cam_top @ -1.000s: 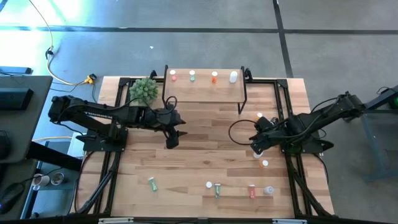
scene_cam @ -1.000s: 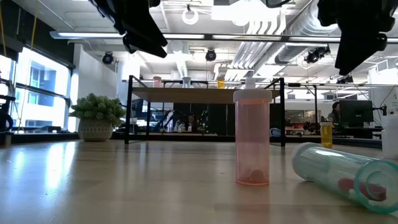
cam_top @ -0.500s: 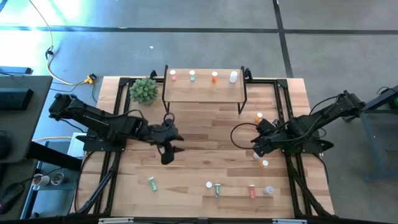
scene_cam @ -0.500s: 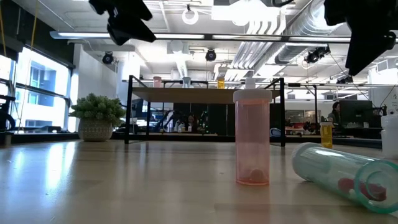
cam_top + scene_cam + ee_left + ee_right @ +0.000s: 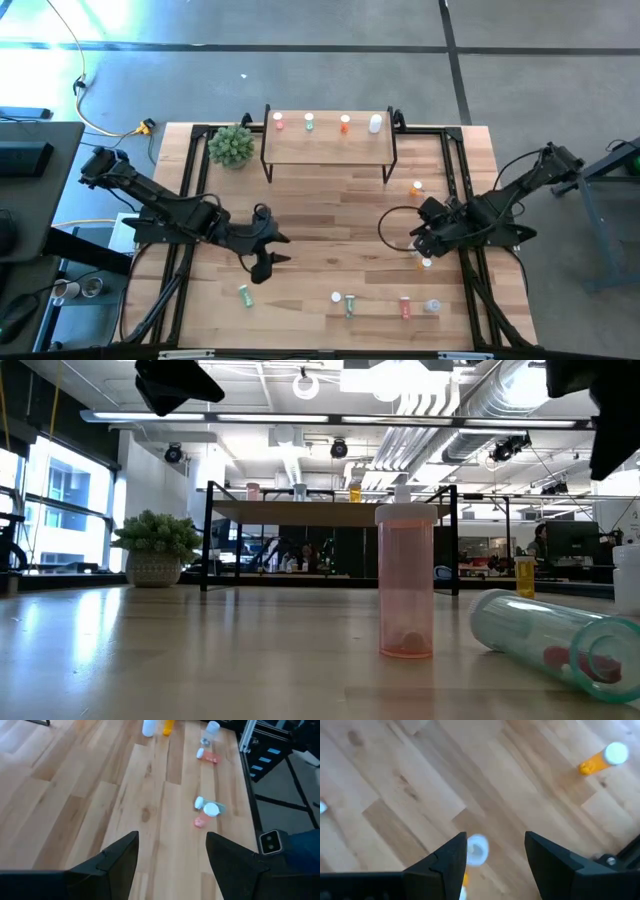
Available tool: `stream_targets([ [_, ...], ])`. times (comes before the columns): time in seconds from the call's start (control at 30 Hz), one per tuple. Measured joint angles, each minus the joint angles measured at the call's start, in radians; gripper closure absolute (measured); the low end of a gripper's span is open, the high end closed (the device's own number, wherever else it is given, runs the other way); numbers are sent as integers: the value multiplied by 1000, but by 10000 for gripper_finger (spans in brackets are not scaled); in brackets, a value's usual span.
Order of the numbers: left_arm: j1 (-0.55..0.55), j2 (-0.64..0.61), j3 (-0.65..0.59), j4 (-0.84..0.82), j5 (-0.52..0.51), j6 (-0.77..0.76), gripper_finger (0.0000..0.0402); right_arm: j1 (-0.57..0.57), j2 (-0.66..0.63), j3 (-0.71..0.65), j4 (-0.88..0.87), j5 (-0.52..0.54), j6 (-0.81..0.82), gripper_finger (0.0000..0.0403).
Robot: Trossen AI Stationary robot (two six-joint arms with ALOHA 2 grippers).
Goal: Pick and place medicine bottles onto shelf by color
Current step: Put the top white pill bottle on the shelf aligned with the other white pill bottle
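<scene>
Bottles lie scattered along the desk's (image 5: 330, 215) near edge: a green bottle (image 5: 244, 295) at left, then a green-and-white one (image 5: 349, 304), a red one (image 5: 405, 307) and a clear one (image 5: 432, 306) toward the right. Left pincer (image 5: 263, 268) hangs open and empty just beyond the left green bottle. Right pincer (image 5: 419, 243) is open too, empty, directly above an orange bottle (image 5: 425, 263); another orange bottle (image 5: 416, 187) stands farther off. Farthest, the shelf (image 5: 327, 143) carries four bottles in a row along its far edge.
</scene>
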Motion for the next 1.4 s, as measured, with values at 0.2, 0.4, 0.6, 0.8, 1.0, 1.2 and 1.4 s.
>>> stream_targets([
  [0.2,-26,0,0,6,-17,-21,179,95,0,0,2,0,87,212],
  [0.4,-32,0,0,7,-19,-36,179,162,0,0,5,-1,127,212],
  [0.6,-32,0,0,7,-19,-57,179,180,0,0,13,-47,145,212],
  [0.8,-32,0,0,7,-19,-63,179,179,3,-6,27,-50,190,212],
  [1.0,-32,0,0,7,-19,-63,179,179,4,-106,101,-71,245,212],
  [1.2,-32,0,0,7,-19,-63,179,178,4,-199,202,-71,276,212],
  [1.4,-32,0,0,7,-19,-63,179,178,5,-224,220,-34,279,212],
])
